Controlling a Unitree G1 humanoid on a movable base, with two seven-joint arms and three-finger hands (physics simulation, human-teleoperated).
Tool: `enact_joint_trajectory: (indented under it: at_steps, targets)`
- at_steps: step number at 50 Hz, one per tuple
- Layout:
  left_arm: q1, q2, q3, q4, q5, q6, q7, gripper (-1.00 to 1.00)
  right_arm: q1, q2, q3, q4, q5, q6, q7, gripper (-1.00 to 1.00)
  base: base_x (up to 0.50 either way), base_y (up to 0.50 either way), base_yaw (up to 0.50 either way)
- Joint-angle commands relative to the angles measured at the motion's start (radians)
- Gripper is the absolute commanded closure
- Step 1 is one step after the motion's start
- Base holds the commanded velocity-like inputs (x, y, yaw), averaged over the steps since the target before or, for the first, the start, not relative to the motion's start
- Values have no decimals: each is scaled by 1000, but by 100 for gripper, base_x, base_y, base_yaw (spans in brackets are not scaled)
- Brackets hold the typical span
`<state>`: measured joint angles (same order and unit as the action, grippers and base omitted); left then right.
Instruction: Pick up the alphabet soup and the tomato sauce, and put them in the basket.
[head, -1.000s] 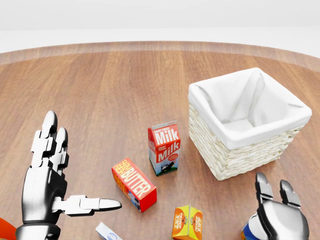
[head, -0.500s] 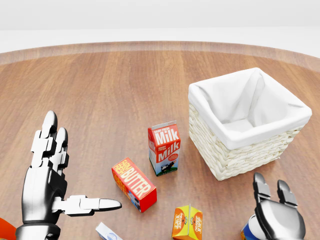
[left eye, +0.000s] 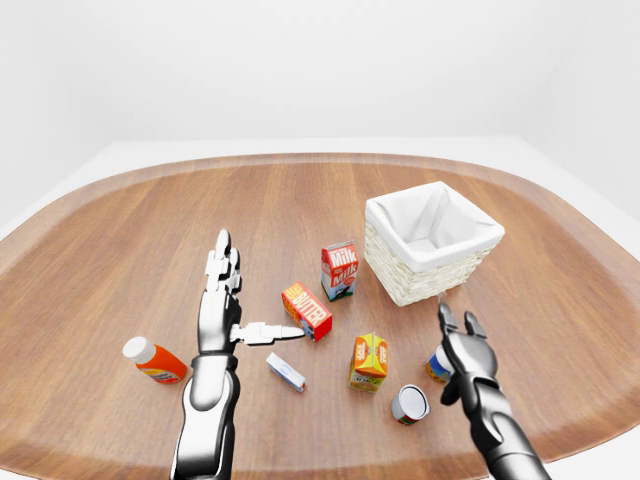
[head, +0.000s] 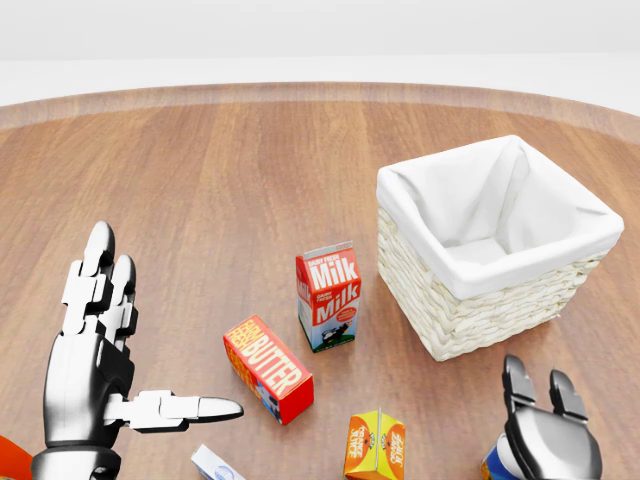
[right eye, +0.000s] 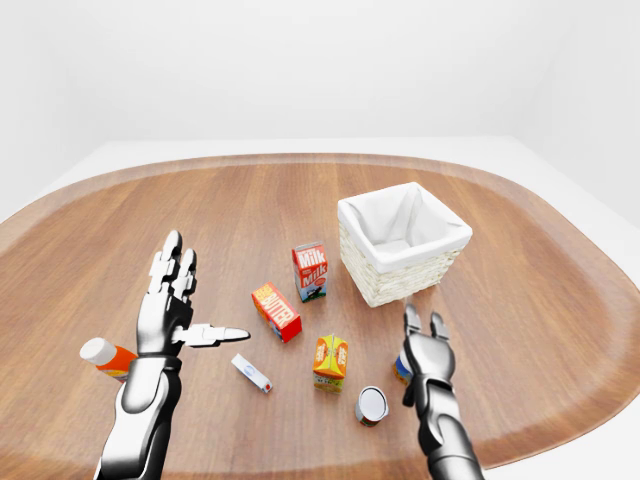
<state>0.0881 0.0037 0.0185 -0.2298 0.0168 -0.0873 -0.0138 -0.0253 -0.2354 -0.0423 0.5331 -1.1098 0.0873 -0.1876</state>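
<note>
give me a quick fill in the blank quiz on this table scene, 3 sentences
1. The white-lined basket holds ____ items.
2. The carton nearest the basket reads ____.
3. The left hand is ____, fingers spread, holding nothing.

Missing words: no; Milk; open

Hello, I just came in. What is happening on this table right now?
A humanoid robot is starting to gather cans for the white-lined basket, which is empty. Its right hand hangs open right beside an upright can, not gripping it. A second can stands upright nearby. The left hand is open and holds nothing, above the table.
</note>
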Motion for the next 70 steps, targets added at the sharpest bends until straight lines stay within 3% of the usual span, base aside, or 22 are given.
enact_joint_trajectory:
  at_steps: [1,18,19,20,42,53,70]
  targets:
    - [1,0,1,-6,-4,0,-1,-100,-26,-7,16,78,21,0,-45,-100,0,0,0]
    - [1,0,1,-6,-4,0,-1,-100,-46,-10,33,132,37,0,-69,-100,0,0,0]
    - [1,0,1,-6,-3,0,0,-100,-42,-11,34,124,37,0,-69,-74,0,0,0]
    - [1,0,1,-6,-4,0,-1,-100,-37,-11,35,118,37,0,-73,100,0,0,0]
    - [1,0,1,-6,-4,0,-1,-100,-18,-4,34,82,29,0,-74,100,0,0,0]
    - [1,0,1,-6,-3,0,-1,-100,113,32,-2,-224,-20,0,-11,100,0,0,0]
    - [1,0,1,-6,-4,0,0,-100,230,91,-93,-567,-49,0,-68,100,0,0,0]
